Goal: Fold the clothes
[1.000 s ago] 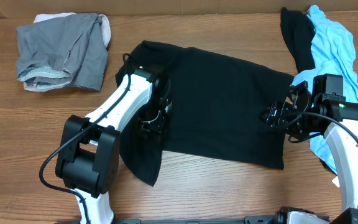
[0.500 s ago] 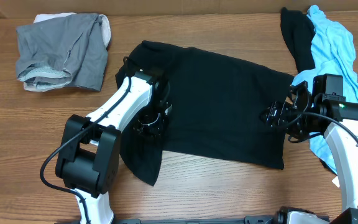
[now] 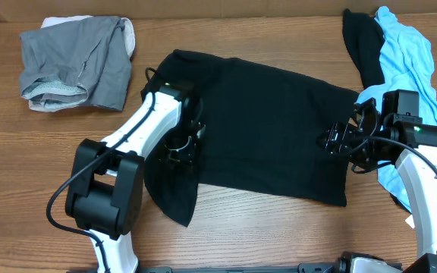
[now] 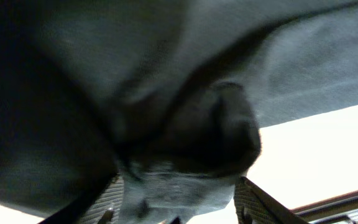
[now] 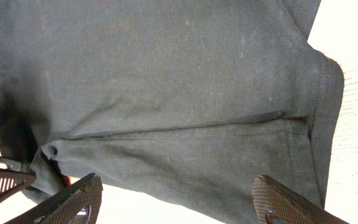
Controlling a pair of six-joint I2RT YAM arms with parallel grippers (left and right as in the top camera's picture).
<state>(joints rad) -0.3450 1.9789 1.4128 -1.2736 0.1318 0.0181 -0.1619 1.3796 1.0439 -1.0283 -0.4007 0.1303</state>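
**Clerk:** Item under inspection, and its location?

**Inspector:** The black T-shirt [image 3: 279,129] lies spread across the middle of the table [image 3: 36,174], between the two arms. One flap trails toward the near edge at its left. The other clothes are set aside: a grey garment [image 3: 78,61] at the far left, and a light-blue garment [image 3: 408,53] heaped with a black one at the far right.

**Clerk:** Handling?

**Inspector:** In my judgement it is light, limp cloth with no stiffness. It will sag and drag when lifted, and it wrinkles readily (the left wrist view shows it already bunched). It should be pinched at the hems and sleeve seams, where the stitching gives a thicker edge. The flat middle is a poor place to grip.

**Clerk:** Grippers?

**Inspector:** The left gripper [image 3: 179,148] sits on the shirt's left side. Its fingers [image 4: 114,199] stand somewhat apart with a wad of cloth between them. I cannot tell whether they are pinching that wad or merely straddling it. The right gripper [image 3: 338,140] is at the shirt's right edge with its fingers [image 5: 73,199] spread wide over a seamed corner, gripping nothing.

**Clerk:** Change since a second ago?

**Inspector:** Slight. The left wrist has shifted a little toward the shirt's left edge, and the right arm has not moved — the shirt's outline is much as it was
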